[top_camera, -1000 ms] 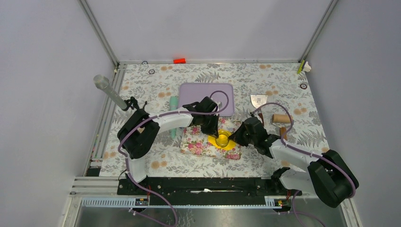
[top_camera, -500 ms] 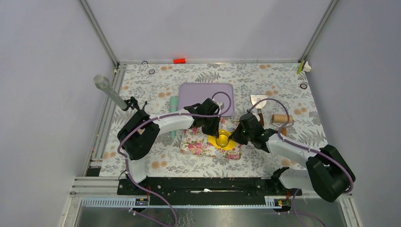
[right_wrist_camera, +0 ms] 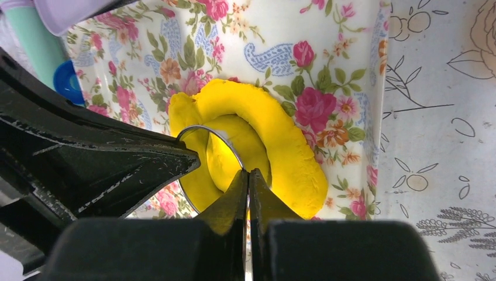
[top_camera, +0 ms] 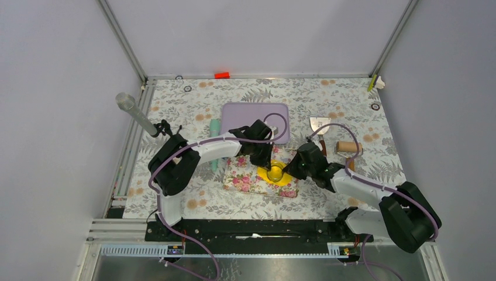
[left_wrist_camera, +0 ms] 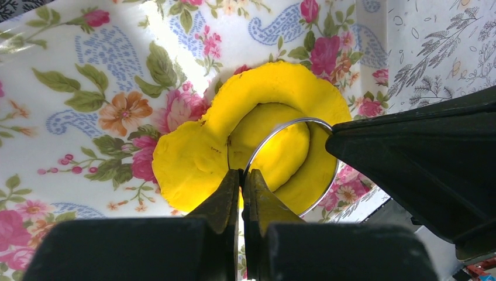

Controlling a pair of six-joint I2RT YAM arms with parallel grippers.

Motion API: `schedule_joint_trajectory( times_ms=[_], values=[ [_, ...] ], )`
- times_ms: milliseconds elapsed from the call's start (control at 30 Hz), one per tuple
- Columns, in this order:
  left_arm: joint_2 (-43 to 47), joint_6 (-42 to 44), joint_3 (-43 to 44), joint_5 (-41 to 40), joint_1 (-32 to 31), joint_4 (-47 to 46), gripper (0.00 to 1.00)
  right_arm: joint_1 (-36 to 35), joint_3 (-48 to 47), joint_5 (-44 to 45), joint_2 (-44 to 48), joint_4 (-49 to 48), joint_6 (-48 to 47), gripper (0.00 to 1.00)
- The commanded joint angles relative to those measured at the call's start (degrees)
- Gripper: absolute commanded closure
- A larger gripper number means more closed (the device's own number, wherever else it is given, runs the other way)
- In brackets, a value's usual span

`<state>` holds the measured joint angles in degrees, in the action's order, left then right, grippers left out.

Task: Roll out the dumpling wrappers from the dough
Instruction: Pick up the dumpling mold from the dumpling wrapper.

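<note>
Left wrist: left fingers (left_wrist_camera: 241,178) and right fingers (right_wrist_camera: 248,177) both clamp the cutter ring (left_wrist_camera: 282,123); uneven lifting could tear the dough (left_wrist_camera: 190,161) between them.

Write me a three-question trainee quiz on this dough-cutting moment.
1. True or false: the right gripper stands open.
2. What lies under the dough?
3. The left gripper pinches: A the dough, B the metal ring, C nothing.
Key: 1 false; 2 the floral mat; 3 B.
</note>
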<state>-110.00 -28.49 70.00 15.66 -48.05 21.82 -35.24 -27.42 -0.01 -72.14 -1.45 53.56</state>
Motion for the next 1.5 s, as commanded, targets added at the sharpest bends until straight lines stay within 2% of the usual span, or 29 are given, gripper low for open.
schedule_joint_trajectory(
  times_ms=[0, 500, 667, 867, 1200, 1333, 1467],
  values=[
    [-13.62, 2.3, -6.08, -1.09, -3.37, 0.15, 1.0, -1.88, 8.34, -3.57, -3.46, -3.77, 4.95, 1.0],
    [-18.14, 2.45, 3.09, -0.19, -3.35, 3.22, 1.0, -4.35, 12.06, -2.77, 2.69, -2.2, 8.07, 1.0],
    [-14.97, 2.46, -1.54, 1.82, -4.12, 2.86, 1.0, -4.37, 11.13, -0.47, 0.55, -3.51, 7.38, 1.0],
    [-12.63, 1.79, -6.97, 4.29, -5.79, 1.89, 1.0, -4.34, 5.41, 2.24, -4.89, -4.03, 5.56, 1.0],
    [-11.51, 2.06, -8.68, 6.53, -7.75, 2.94, 1.0, -3.25, -0.66, 4.32, -10.37, -3.6, 3.16, 1.0],
    [-12.54, 2.71, -6.51, 6.16, -7.76, 3.66, 1.0, -3.23, 1.45, 3.86, -8.29, -1.65, 4.15, 1.0],
    [-14.29, 3.19, -3.31, 7.07, -8.14, 4.44, 1.0, -3.18, 6.58, 3.21, -2.22, -0.85, 5.74, 1.0]
  ],
)
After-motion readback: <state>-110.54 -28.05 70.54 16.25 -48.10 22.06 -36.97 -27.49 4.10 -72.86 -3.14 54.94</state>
